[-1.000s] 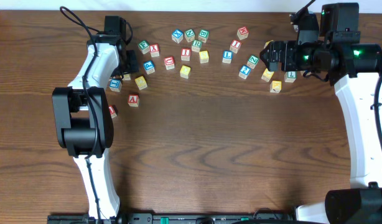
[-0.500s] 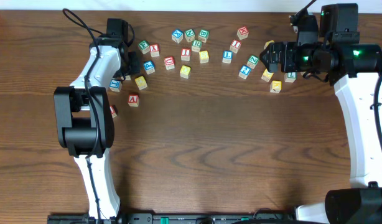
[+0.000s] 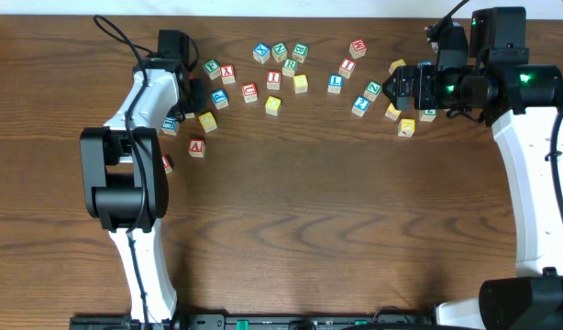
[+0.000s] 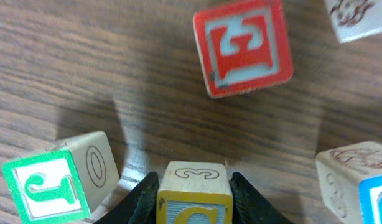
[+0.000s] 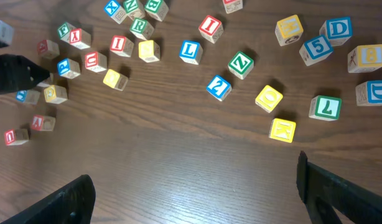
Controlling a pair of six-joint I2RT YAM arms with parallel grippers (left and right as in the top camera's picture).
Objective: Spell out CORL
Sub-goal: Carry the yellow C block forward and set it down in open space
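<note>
My left gripper [image 4: 194, 182] is shut on a small wooden cube [image 4: 194, 208] with a yellow-framed face and a curved letter that looks like C. In the overhead view this gripper [image 3: 192, 95] is at the left end of the cube scatter and hides the cube. The green R cube [image 3: 290, 66] and the blue L cube [image 3: 335, 82] lie at the back middle; both also show in the right wrist view, R [image 5: 139, 25] and L [image 5: 190, 51]. A yellow cube with a round letter [image 5: 269, 98] lies near my right gripper [image 3: 392, 82]. My right gripper [image 5: 194, 190] is open and empty above bare wood.
Many other cubes lie along the far side of the table [image 3: 291, 211]. A red cube [image 4: 242, 46] and a green cube [image 4: 54, 183] lie close to the left fingers. A yellow K cube [image 5: 282, 129] and a green cube [image 5: 325, 107] lie by the right gripper.
My left gripper has barely moved among the left cubes. My right gripper has barely moved.
</note>
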